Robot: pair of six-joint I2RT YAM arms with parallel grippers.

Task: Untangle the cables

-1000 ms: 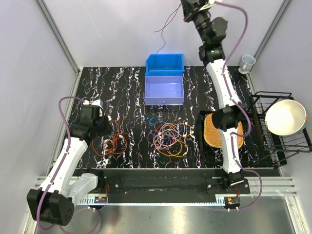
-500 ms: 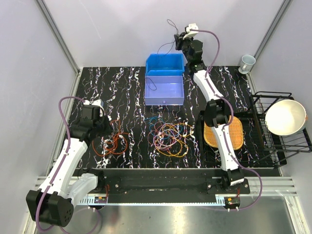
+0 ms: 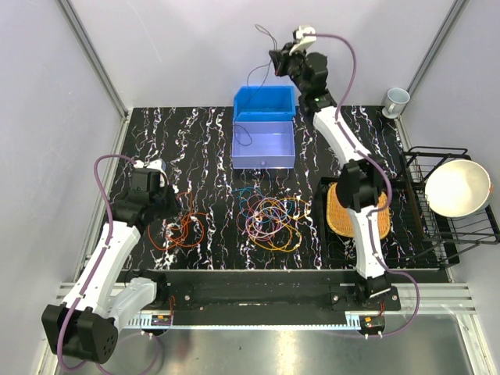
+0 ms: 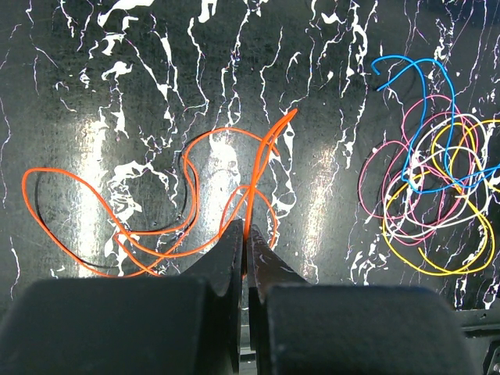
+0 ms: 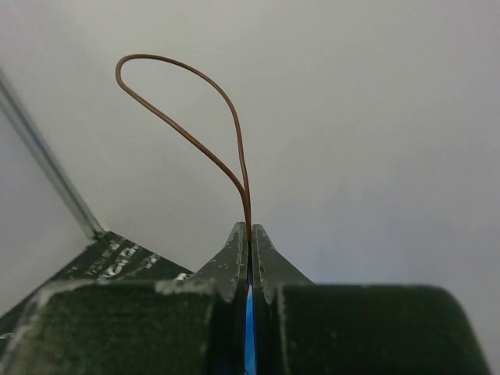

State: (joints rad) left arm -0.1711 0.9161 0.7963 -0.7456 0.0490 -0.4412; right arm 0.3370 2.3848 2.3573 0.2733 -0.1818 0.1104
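A tangle of thin yellow, purple, blue and pink cables (image 3: 272, 220) lies mid-table; it also shows in the left wrist view (image 4: 437, 180). A separate orange cable bundle (image 3: 183, 228) lies to its left. My left gripper (image 3: 166, 209) is low over the table, shut on an orange cable (image 4: 258, 168) that runs up between the closed fingertips of the gripper (image 4: 244, 230). My right gripper (image 3: 275, 61) is high above the back bins, shut on a thin brown cable (image 5: 195, 78) that loops above the gripper (image 5: 250, 230) and hangs down (image 3: 248, 78) toward the bins.
A blue bin (image 3: 264, 117) and a paler blue bin (image 3: 263, 162) stand at the back middle. A wicker basket (image 3: 359, 209) sits under the right arm. A wire rack with a white bowl (image 3: 457, 187) is at the right, and a cup (image 3: 396, 99) at the back right.
My right gripper came down from the top of the view and shifted left with the brown cable, whose lower end now hangs into the paler bin. The left arm has not moved.
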